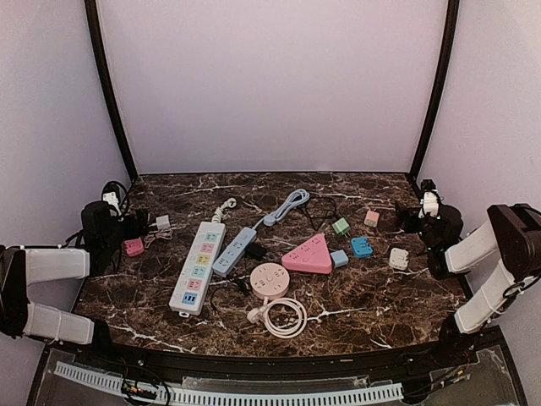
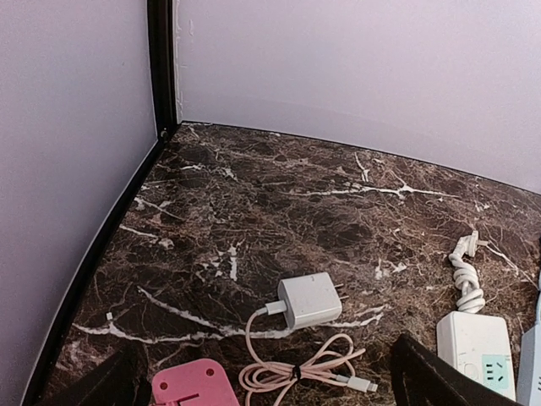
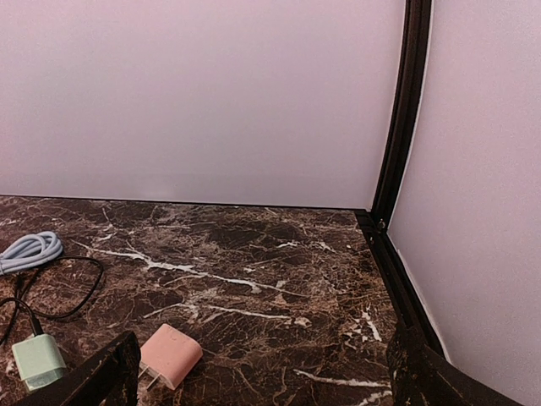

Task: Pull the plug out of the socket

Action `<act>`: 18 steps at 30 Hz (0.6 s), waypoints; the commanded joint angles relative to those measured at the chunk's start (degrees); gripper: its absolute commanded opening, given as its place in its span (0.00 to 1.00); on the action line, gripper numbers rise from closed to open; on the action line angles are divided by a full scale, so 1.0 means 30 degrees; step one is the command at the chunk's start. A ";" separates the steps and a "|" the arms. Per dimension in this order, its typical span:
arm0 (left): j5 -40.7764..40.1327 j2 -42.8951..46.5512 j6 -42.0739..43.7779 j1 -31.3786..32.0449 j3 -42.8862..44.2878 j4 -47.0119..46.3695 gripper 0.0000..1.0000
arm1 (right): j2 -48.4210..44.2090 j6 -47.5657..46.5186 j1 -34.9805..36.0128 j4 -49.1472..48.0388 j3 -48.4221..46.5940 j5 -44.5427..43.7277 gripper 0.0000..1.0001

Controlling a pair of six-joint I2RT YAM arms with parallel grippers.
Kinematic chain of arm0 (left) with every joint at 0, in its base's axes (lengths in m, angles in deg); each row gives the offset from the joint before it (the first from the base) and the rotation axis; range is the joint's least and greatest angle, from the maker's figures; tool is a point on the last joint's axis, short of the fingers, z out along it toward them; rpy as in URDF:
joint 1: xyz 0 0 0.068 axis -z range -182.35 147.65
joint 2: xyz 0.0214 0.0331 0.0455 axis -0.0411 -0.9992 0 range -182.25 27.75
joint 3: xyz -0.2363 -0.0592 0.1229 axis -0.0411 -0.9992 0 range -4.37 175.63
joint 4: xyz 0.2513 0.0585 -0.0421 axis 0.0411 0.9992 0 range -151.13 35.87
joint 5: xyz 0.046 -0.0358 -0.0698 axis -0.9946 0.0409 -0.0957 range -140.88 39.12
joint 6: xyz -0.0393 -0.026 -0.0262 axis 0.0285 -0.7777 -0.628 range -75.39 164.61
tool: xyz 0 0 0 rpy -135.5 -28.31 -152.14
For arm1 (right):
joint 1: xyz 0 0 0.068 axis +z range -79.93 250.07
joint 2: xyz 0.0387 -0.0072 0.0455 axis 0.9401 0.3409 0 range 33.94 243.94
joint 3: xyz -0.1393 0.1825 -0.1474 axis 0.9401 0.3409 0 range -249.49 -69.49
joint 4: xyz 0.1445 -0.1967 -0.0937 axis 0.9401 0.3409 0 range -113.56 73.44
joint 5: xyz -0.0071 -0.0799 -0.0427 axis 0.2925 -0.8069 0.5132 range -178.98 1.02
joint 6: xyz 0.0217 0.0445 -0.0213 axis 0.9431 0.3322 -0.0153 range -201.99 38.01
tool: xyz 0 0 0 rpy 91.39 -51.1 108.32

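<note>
Our left hand [image 1: 137, 225] and right hand [image 1: 409, 219] are wide open and empty. The black plug [image 1: 256, 250] sits in the blue strip [image 1: 234, 251].

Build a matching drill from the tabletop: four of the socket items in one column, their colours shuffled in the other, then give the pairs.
Things
1. longest power strip
2. shorter power strip, right beside it
3. triangular socket
4. small adapter, just behind the triangular socket

Colours
A. pink
B. green
C. white
D. pale blue

Pairs: 1-C, 2-D, 3-A, 4-B
</note>
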 commanded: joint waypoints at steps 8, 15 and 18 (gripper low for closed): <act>0.1197 0.1405 0.0682 -0.0175 -0.0005 -0.0542 0.99 | 0.0026 0.0421 -0.0328 0.0127 -0.0704 -0.0461 0.99; 0.0619 -0.0407 0.1594 -0.0170 -0.0553 -0.3461 0.99 | 0.0027 0.0433 -0.0340 0.0155 -0.0701 -0.0482 0.99; 0.0331 -0.1515 0.1785 -0.0498 -0.1062 -0.5359 0.99 | 0.0016 0.0429 -0.0344 0.0157 -0.0722 -0.0475 0.99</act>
